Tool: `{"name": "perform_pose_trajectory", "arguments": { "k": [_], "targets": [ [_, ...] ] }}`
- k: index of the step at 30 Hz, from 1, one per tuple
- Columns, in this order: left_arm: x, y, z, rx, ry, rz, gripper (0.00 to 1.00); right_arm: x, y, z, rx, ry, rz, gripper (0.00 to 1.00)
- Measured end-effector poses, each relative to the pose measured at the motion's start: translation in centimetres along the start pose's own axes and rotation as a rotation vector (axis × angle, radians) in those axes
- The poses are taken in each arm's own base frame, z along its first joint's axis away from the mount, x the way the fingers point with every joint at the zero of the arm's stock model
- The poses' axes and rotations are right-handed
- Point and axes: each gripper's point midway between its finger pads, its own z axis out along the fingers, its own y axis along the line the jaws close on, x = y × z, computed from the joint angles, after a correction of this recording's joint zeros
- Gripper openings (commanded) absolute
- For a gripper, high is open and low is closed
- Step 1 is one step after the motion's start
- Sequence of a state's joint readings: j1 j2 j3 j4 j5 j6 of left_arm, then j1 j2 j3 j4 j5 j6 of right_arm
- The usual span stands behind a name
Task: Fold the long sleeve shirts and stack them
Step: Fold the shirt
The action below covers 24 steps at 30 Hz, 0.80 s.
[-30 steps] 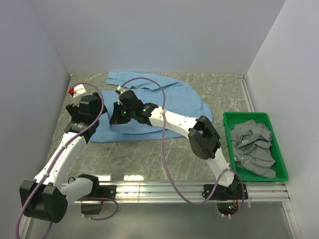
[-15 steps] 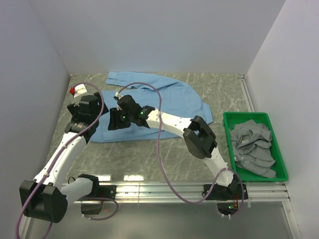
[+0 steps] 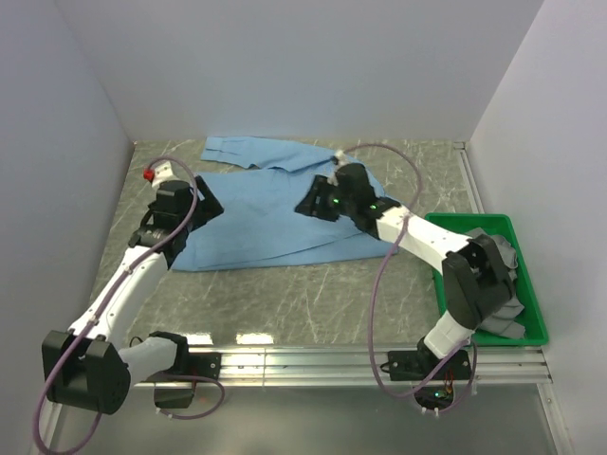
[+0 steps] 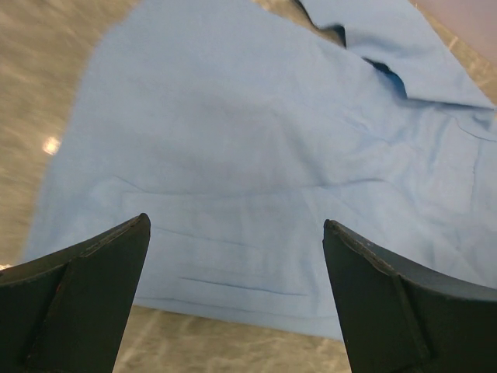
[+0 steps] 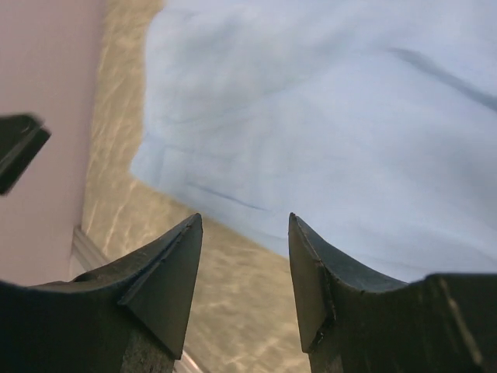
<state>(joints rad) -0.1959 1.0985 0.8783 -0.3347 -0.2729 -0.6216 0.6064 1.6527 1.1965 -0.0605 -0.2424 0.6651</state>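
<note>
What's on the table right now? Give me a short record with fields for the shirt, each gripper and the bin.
shirt: light blue long sleeve shirt, spread out on the marbled table, one sleeve towards the far edge
left gripper: left gripper open, empty, above the shirt's left part
right gripper: right gripper open, empty, above the shirt's right part
bin: green bin at the table's right side, holding grey cloth pieces
</note>
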Motion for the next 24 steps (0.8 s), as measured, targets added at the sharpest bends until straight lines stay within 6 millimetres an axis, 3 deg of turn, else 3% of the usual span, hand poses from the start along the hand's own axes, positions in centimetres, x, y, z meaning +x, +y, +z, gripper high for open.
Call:
{"name": "perform_pose_trajectory", "arguments": {
  "k": [3, 6, 11, 18, 24],
  "targets": [
    [2.9, 0.1, 1.3, 0.012, 0.069, -0.067, 0.97, 1.2, -5.7, -1.2, 0.062, -0.011, 0.106, 0.53],
    [6.6, 1.9, 2.3, -0.029, 0.143, -0.126, 0.96, 4.1, -11.0, -2.7, 0.138, 0.006, 0.214, 0.53],
    [10.3, 5.7, 3.4, -0.138, 0.203, -0.242, 0.96, 6.2, -17.1, -4.8, 0.224, -0.025, 0.372, 0.52],
    [12.0, 9.1, 4.1, -0.251, 0.205, -0.384, 0.95, 6.1, -22.2, -6.9, 0.352, -0.114, 0.502, 0.51],
    [12.3, 10.7, 4.0, -0.313, 0.202, -0.471, 0.94, 5.6, -24.2, -8.7, 0.451, -0.177, 0.545, 0.51]
  ]
}}
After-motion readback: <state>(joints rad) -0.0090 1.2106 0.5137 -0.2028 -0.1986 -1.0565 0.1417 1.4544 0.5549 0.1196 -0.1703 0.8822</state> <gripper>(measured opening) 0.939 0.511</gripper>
